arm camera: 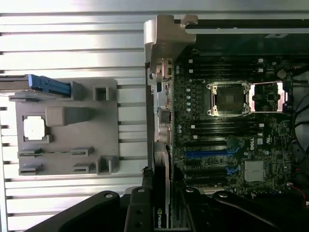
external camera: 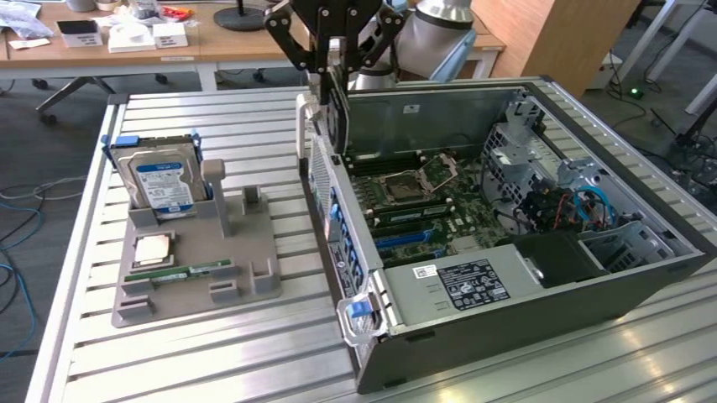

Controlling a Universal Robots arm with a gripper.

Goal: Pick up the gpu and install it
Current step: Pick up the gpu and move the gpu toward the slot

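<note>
Your tool [external camera: 338,52] is clamped on the gpu [external camera: 337,113], its fingers pinching the card's upper edge so that it hangs upright with its flat face turned along the wall of the open computer case [external camera: 538,311] on the exterior view's left. In the wrist view the gpu [arm camera: 163,166] shows edge-on between the tool's fingers [arm camera: 144,193], lying along the line where the case wall meets the motherboard [arm camera: 227,125], just beside the ends of the blue expansion slots [arm camera: 205,154] and not yet over them. The step in hand, as I judge it, is lining the card up with a slot, so hold it plumb, set its long edge parallel to the blue slot, and let the bracket end face the case wall rather than ride on it. Whether the card's lower edge is clear of that wall or brushing it, I cannot tell from here, so move sideways gently and watch for any tilt in the grip. The grey fixture [external camera: 241,252] on the worktop [external camera: 224,353] holds the hard drive [external camera: 163,185] and the RAM stick [external camera: 180,273], well apart from your path
</note>
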